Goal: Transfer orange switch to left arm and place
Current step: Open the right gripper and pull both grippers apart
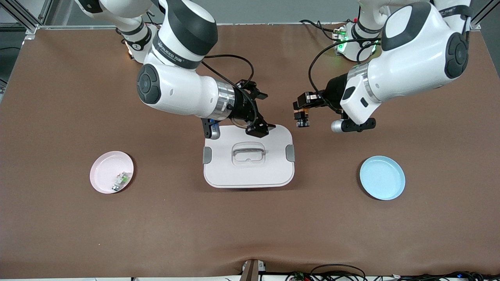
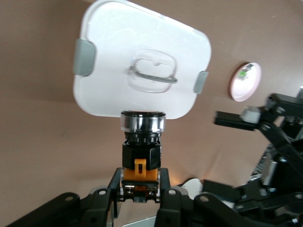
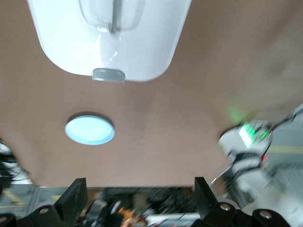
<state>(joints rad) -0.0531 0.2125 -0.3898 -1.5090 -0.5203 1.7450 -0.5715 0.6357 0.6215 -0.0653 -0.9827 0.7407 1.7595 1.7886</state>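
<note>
Nearest the front camera, a glossy pale blue round plate (image 1: 382, 177) lies on the matte brown table (image 1: 58, 218) toward the left arm's end, and a pink round plate (image 1: 111, 172) lies toward the right arm's end, carrying a small white-and-green component (image 1: 121, 181) near its rim. Between the two plates sits the box (image 1: 249, 160), a smooth white plastic container with rounded corners, a recessed grey lid handle and a grey latch on each short side.

Over the box's edge farthest from the camera hangs the right gripper (image 1: 234, 128), its black fingers spread wide with nothing between them; in the right wrist view the two fingers (image 3: 73, 195) stand well apart. Over bare table beside the box, toward the left arm's end, hangs the left gripper (image 1: 302, 116), its fingers clamped on the orange switch (image 2: 140, 153). The left wrist view shows the switch as a stubby black cylinder with a shiny metal collar near its outer end, a squarish black body, and an orange tab where the fingers pinch it.
</note>
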